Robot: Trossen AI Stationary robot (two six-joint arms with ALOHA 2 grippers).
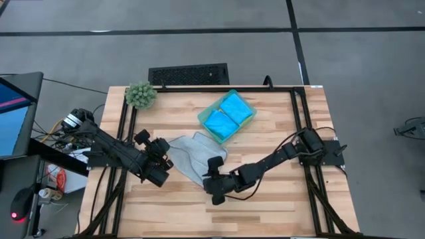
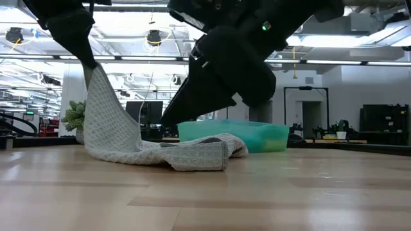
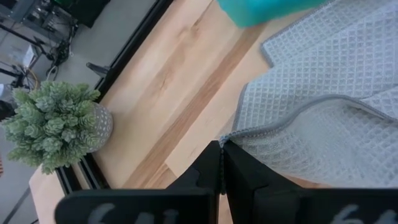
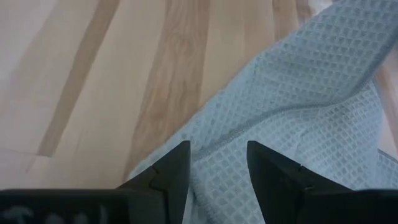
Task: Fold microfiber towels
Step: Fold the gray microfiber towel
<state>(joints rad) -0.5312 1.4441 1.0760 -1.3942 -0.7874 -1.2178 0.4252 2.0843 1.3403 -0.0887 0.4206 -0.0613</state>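
Note:
A light grey waffle-weave towel (image 1: 196, 153) lies rumpled at the table's middle, its left part raised and the rest on the wood. My left gripper (image 1: 166, 162) is shut on that raised part, and in the low view the cloth (image 2: 109, 115) slopes down from it. My right gripper (image 4: 217, 165) stands open at the towel's near right side, one finger on each side of a hemmed edge (image 4: 230, 134). Two folded sky-blue towels (image 1: 228, 115) rest in the teal tray (image 1: 202, 117) behind. My left gripper pinches the grey towel's hemmed edge at a corner (image 3: 231, 138) between its two shut fingers, slanting down from the table's left. That end is lifted clear and the cloth hangs slack below, its other end on the table. My right gripper straddles the hem; I cannot tell whether it touches.
A small potted plant (image 1: 141, 95) stands at the far left corner of the table. A black grille (image 1: 188, 74) lies beyond the far edge. Bare wood stretches along the near edge and to the right of the towel.

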